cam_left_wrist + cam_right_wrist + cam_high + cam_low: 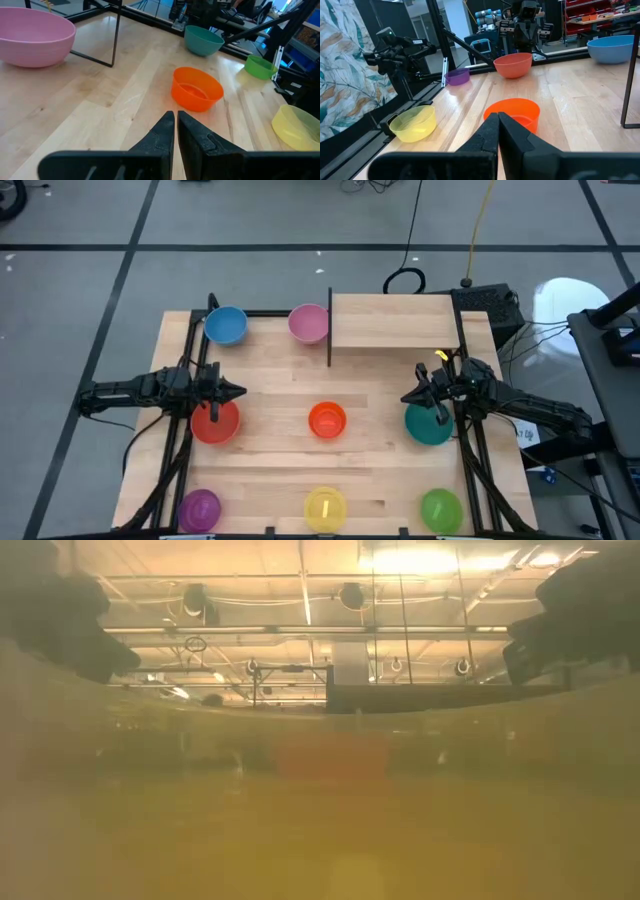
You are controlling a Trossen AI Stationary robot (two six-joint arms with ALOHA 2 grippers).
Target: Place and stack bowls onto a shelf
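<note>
Eight bowls stand on the tabletop: blue [226, 325] and pink [308, 323] at the far side, red [214, 422], orange [327, 420] and teal [428, 424] in the middle row, purple [199, 508], yellow [324, 508] and green [440, 508] at the near edge. The shelf [395, 320] stands at the far right, its black bar beside the pink bowl. My left gripper [238, 392] is shut and empty above the red bowl's far rim. My right gripper [408, 397] is shut and empty above the teal bowl's far left rim.
Black frame rails [196, 350] run along the table's left and right sides. Cables [405, 278] and a dark box lie on the floor beyond the far edge. Bare wood lies between the bowl rows.
</note>
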